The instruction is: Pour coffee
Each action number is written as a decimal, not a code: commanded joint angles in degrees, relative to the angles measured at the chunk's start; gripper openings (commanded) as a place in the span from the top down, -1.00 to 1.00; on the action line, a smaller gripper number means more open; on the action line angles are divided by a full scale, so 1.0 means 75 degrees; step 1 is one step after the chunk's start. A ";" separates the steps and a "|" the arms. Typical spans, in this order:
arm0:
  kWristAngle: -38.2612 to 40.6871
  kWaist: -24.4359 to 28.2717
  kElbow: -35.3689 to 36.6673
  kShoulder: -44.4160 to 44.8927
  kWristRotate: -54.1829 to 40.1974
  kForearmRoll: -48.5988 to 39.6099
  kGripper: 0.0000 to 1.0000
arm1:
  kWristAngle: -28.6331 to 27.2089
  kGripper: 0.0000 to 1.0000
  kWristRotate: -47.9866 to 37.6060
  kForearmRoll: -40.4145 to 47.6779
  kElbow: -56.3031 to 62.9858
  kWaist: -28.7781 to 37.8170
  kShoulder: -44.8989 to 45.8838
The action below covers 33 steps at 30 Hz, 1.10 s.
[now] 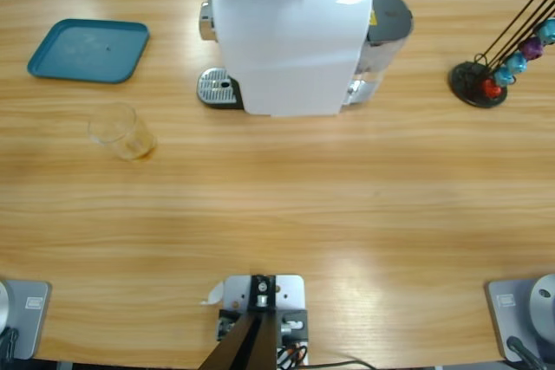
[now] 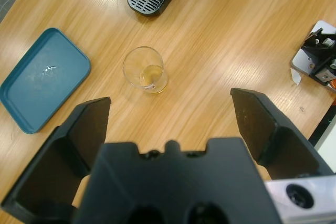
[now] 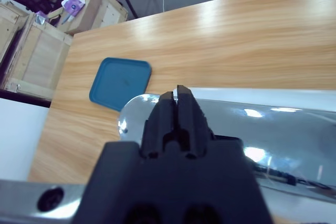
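Left gripper (image 2: 170,114) hung above the long wooden table (image 1: 347,214), jaws spread wide and holding nothing, aimed down at the small clear glass tumbler (image 2: 145,70); judged a pre-grasp pose. The tumbler stood upright, alone, toward the table's left end, with a shallow pool of tan-brown coffee (image 2: 150,75) in its bottom. Just beyond it, nearer the far left corner, lay a teal rectangular plastic tray (image 1: 88,49), empty. The white boxy coffee machine (image 1: 290,41) stood at the far edge's middle, its round metal drip grate (image 1: 217,88) bare. Right gripper (image 3: 177,109), jaws pressed together on nothing, sat over the machine's chrome top lever (image 3: 236,129), probably to work it. A black wire capsule rack (image 1: 503,49) stood far right.
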<state>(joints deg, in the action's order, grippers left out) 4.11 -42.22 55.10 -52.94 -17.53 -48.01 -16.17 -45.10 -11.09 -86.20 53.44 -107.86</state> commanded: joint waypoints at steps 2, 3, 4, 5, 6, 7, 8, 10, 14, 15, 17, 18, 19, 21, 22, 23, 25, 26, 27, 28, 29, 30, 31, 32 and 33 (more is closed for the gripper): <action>0.0084 0.0030 0.0123 -0.0190 -0.0053 -0.0090 -1.00 | 0.0663 1.00 -0.0572 -0.0316 0.0856 0.0302 -0.1589; 0.0084 0.0030 0.0114 -0.0181 -0.0053 -0.0090 -1.00 | 0.0660 1.00 -0.0600 -0.0325 0.0865 0.0279 -0.1608; 0.0084 0.0030 0.0107 -0.0174 -0.0053 -0.0090 -1.00 | 0.0658 1.00 -0.0621 -0.0325 0.0865 0.0260 -0.1627; 0.0084 0.0030 0.0107 -0.0183 -0.0051 -0.0090 -1.00 | 0.0667 1.00 -0.0642 -0.0325 0.0874 0.0225 -0.1662; 0.0084 0.0028 0.0107 -0.0188 -0.0041 -0.0086 -1.00 | 0.0667 1.00 -0.0654 -0.0342 0.0884 0.0190 -0.1686; 0.0084 0.0028 0.0107 -0.0183 -0.0041 -0.0079 -1.00 | 0.0667 1.00 -0.0654 -0.0386 0.0889 0.0162 -0.1697; 0.0082 0.0028 0.0107 -0.0176 -0.0037 -0.0079 -1.00 | 0.0667 1.00 -0.0654 -0.0410 0.0903 0.0145 -0.1697; 0.0047 0.0028 0.0081 -0.0164 -0.0023 -0.0048 -1.00 | 0.0667 1.00 -0.0654 -0.0445 0.0931 0.0141 -0.1721; 0.0002 0.0028 0.0060 -0.0139 0.0024 0.0039 -1.00 | 0.0667 1.00 -0.0677 -0.0513 0.1027 0.0134 -0.1784; 0.0002 0.0028 0.0053 -0.0136 0.0036 0.0050 -1.00 | 0.0667 1.00 -0.0677 -0.0513 0.1069 0.0105 -0.1791; 0.0002 0.0030 0.0006 -0.0134 0.0041 0.0081 -1.00 | 0.0658 1.00 -0.0659 -0.0525 0.1156 0.0042 -0.1763; 0.0002 0.0030 -0.0031 -0.0125 0.0050 0.0137 -1.00 | 0.0618 1.00 -0.0549 -0.0536 0.1177 0.0035 -0.1686; 0.0005 0.0030 -0.0095 -0.0122 0.0104 0.0233 -1.00 | 0.0527 1.00 -0.0312 -0.0536 0.1181 0.0035 -0.1536; 0.0000 0.0028 -0.0259 -0.0104 0.0334 0.0423 -1.00 | 0.0379 1.00 0.0551 -0.0433 0.1160 0.0035 -0.0959; -0.0019 0.0030 -0.0359 -0.0080 0.0432 0.0542 -1.00 | 0.0463 0.92 0.1202 -0.0318 0.1085 0.0035 -0.0659; -0.0059 0.0032 -0.0495 -0.0057 0.0505 0.0718 -1.00 | 0.0550 -0.18 0.1795 -0.0325 0.0910 0.0035 -0.0336; -0.0256 0.0028 -0.0760 -0.0078 0.0739 0.1060 -1.00 | 0.0595 -1.00 0.2590 -0.0501 0.0610 0.0035 0.0370; -0.0445 0.0030 -0.0809 -0.0106 0.0788 0.1112 -1.00 | 0.0604 -1.00 0.2939 -0.0644 0.0413 0.0035 0.0745; -0.0673 0.0032 -0.0849 -0.0141 0.0816 0.1128 -1.00 | 0.0597 -1.00 0.3337 -0.0827 0.0141 0.0035 0.1113; -0.0940 0.0028 -0.0880 -0.0169 0.0868 0.1128 -1.00 | 0.0604 -1.00 0.3708 -0.1167 -0.0251 0.0035 0.1518; -0.1191 0.0028 -0.0908 -0.0202 0.0997 0.1124 -1.00 | 0.0632 -1.00 0.3961 -0.1425 -0.0527 0.0035 0.1814; -0.1399 0.0028 -0.0929 -0.0249 0.1168 0.1117 -1.00 | 0.0756 -1.00 0.4148 -0.1713 -0.0773 0.0035 0.2100; -0.1563 0.0028 -0.0959 -0.0300 0.1337 0.1126 -1.00 | 0.1016 -1.00 0.4333 -0.1966 -0.0940 0.0035 0.2388; -0.1662 0.0028 -0.1037 -0.0329 0.1489 0.1182 -1.00 | 0.1274 -1.00 0.4467 -0.2086 -0.0968 0.0035 0.2688; -0.1723 0.0028 -0.1245 -0.0331 0.1688 0.1377 -1.00 | 0.1520 -1.00 0.4589 -0.2132 -0.0883 0.0035 0.2986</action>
<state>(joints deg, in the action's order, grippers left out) -2.47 -42.21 50.79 -53.23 -11.10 -40.33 -12.07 -18.39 -19.52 -88.11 53.43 -100.20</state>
